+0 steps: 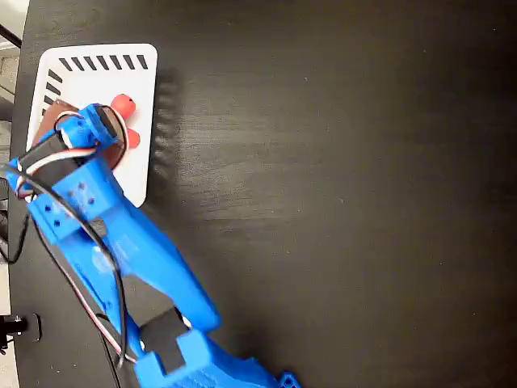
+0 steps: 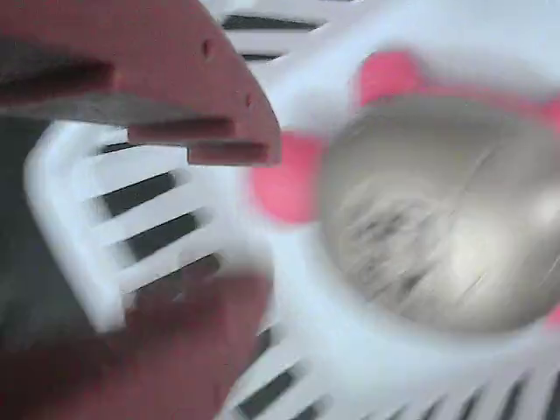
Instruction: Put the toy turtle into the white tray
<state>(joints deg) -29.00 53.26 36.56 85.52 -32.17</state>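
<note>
We see the white tray [image 1: 137,77] at the far left of the black desk [image 1: 339,202] in the fixed view, with the blue arm [image 1: 113,234] reaching over it from below. The toy turtle [image 2: 437,219] lies inside the tray, its silver-grey shell and pink head blurred in the wrist view. The hand [image 2: 206,223] sits just left of the turtle, its two reddish fingers [image 2: 175,79] spread apart and gripping nothing, above the tray's dark slots.
</note>
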